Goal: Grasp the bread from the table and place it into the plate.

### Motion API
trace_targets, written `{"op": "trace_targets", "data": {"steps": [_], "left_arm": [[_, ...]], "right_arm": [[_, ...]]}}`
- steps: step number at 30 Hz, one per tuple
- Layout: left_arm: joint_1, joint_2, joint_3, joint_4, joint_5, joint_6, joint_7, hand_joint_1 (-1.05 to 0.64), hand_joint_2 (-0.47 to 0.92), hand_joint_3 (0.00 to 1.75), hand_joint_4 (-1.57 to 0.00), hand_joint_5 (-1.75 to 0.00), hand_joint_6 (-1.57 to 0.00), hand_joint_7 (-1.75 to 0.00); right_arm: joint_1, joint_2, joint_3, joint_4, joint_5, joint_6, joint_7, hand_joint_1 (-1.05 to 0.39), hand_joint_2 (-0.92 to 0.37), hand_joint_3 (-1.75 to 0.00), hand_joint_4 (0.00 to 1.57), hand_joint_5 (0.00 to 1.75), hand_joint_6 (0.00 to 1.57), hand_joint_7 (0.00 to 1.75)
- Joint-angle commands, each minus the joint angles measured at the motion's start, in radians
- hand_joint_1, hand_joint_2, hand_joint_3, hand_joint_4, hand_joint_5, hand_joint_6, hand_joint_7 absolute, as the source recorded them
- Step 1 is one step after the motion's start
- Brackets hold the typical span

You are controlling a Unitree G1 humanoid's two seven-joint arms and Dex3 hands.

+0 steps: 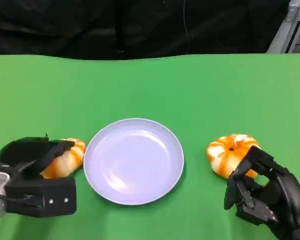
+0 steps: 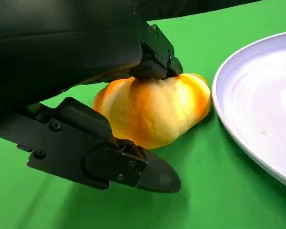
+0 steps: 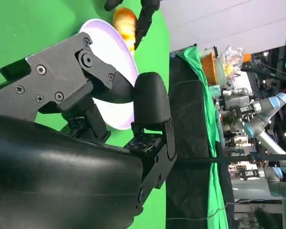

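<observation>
Counter: green cloth (image 1: 200, 85), no readable writing.
Plate: lilac plate (image 1: 134, 161), centre.
Left hand (image 1: 37, 172): fingers open around bread roll (image 2: 155, 112) beside plate.
Right hand (image 1: 262, 195): fingers curled, holding nothing, by second roll (image 1: 230, 152).

Right hand (image 3: 109, 109) before plate (image 3: 112, 43), perhaps empty

I see one orange-and-white bread (image 1: 65, 159) lying on the green worktop (image 1: 190, 85) just left of the empty pale lavender plate (image 1: 134, 160); a second, rounder bread (image 1: 230, 151) lies right of it.
</observation>
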Motion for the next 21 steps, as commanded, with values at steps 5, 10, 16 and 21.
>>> {"op": "trace_targets", "data": {"steps": [5,10,16,21], "left_arm": [[0.015,0.016,0.0,0.01,-0.038,-0.031,0.038,-0.1,0.92,0.22,-1.09,-0.14,-1.05,-0.1],[0.035,0.018,0.021,-0.022,-0.061,-0.015,0.079,-0.02,0.92,0.2,-0.64,-1.57,-0.66,-1.27],[0.068,0.049,0.073,-0.122,-0.096,0.004,0.077,-0.01,0.92,0.29,-0.58,-1.74,-0.43,-1.71],[0.094,0.067,0.112,-0.218,-0.088,0.078,0.079,-0.04,0.92,0.25,-0.62,-1.75,-0.44,-1.72]], "right_arm": [[0.006,-0.011,-0.006,-0.015,0.004,0.002,-0.008,-0.13,-0.61,-1.09,0.85,1.75,0.62,1.75],[0.002,-0.015,-0.01,-0.005,0.019,-0.003,0.01,-0.12,-0.61,-1.1,0.85,1.75,0.62,1.75],[0.003,-0.015,-0.011,0.0,0.006,-0.018,0.007,-0.13,-0.61,-1.1,0.85,1.75,0.61,1.75],[0.003,-0.016,-0.012,-0.001,0.004,-0.016,0.005,-0.13,-0.61,-1.1,0.85,1.75,0.61,1.75]]}}
